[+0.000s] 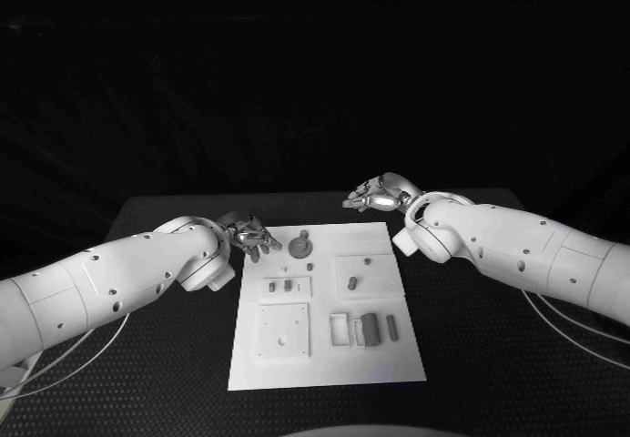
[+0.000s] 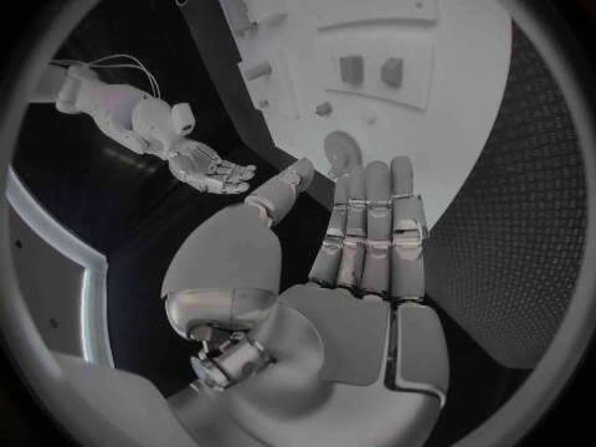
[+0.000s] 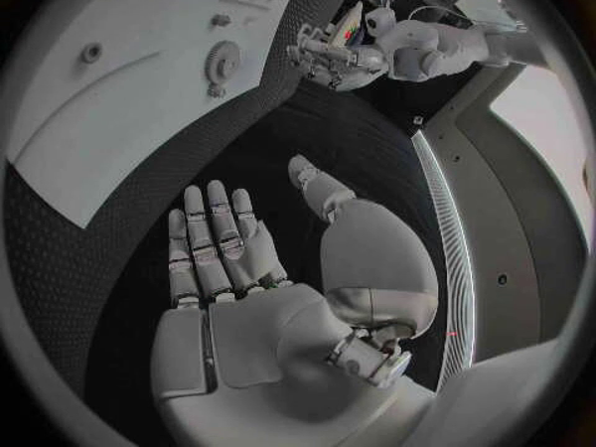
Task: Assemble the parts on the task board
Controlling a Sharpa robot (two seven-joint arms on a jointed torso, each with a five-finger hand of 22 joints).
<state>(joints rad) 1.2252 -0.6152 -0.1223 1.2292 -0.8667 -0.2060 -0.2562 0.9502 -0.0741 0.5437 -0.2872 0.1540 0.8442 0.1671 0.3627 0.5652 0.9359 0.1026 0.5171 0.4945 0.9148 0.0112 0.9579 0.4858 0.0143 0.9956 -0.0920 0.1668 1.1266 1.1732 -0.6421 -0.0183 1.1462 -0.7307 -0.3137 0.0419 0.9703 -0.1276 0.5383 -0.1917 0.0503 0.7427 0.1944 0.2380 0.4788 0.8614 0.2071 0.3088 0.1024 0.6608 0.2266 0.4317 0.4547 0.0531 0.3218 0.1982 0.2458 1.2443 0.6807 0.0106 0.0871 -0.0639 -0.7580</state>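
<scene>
Head view – flat white task board (image 1: 329, 364), toothed grey gear (image 1: 300, 246), silver left hand (image 1: 249, 233) and right hand (image 1: 378, 194) – fingers spread, empty

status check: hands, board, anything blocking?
Left hand open, at the task board's far left corner. Right hand open, beyond its far right corner. Grey parts lie on board, untouched. Nothing blocking.

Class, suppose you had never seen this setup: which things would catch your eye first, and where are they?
The white task board lies mid-table, with small grey parts on it, among them a gear near its far edge. The left robot hand hovers open at the board's far left corner; the right robot hand hangs open beyond its far right corner.
</scene>
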